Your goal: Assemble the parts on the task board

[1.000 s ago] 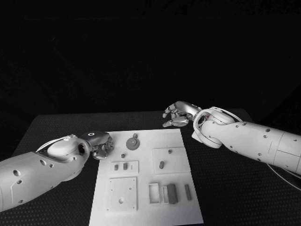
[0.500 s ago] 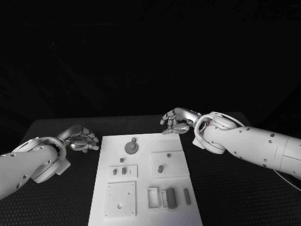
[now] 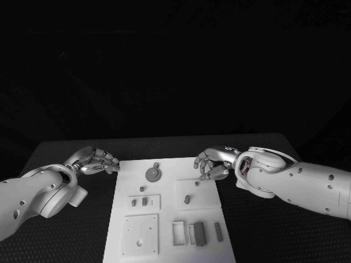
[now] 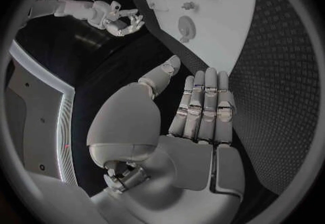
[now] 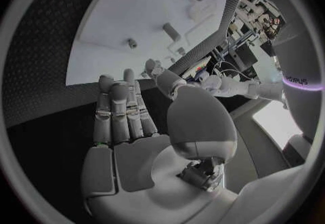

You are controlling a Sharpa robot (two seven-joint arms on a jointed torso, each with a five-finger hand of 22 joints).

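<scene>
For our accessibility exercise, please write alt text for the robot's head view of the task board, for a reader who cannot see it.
A white task board lies on a black table with small grey parts on it. The left hand sits off the board's far left corner and the right hand over its far right edge, both holding nothing.

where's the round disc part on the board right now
In the head view the round disc part lies at the far end of the task board, between both hands, nearer the left hand.

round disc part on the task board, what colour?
Dark grey. The round disc part stands out against the white task board, best in the head view.
</scene>
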